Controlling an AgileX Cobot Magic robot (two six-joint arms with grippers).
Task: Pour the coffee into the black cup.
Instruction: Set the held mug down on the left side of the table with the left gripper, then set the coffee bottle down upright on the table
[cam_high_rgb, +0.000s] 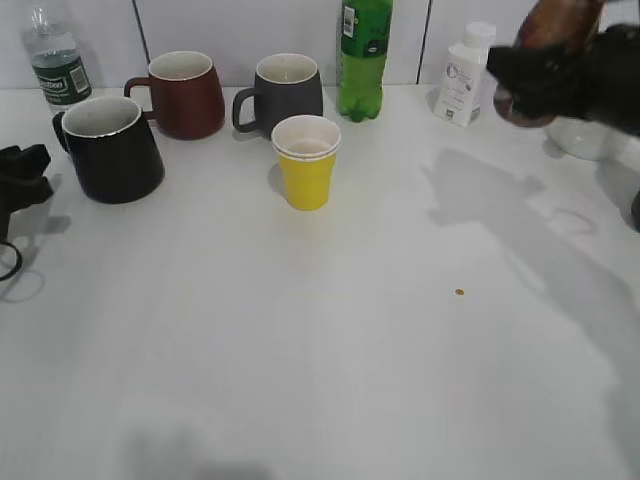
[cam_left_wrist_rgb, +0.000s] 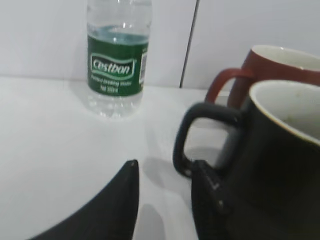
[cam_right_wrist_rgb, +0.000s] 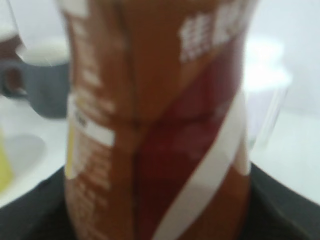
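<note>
Right gripper (cam_high_rgb: 535, 75), clamped on the coffee bottle (cam_right_wrist_rgb: 155, 120) aloft at far right: lower it to the table at the right, by the white bottle, and let go.

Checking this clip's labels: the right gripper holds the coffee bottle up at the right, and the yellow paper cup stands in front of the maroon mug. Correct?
Not quite. The exterior view shows the yellow paper cup in front of the dark grey mug, not the maroon mug. The right gripper does hold the coffee bottle up at the right.
</note>
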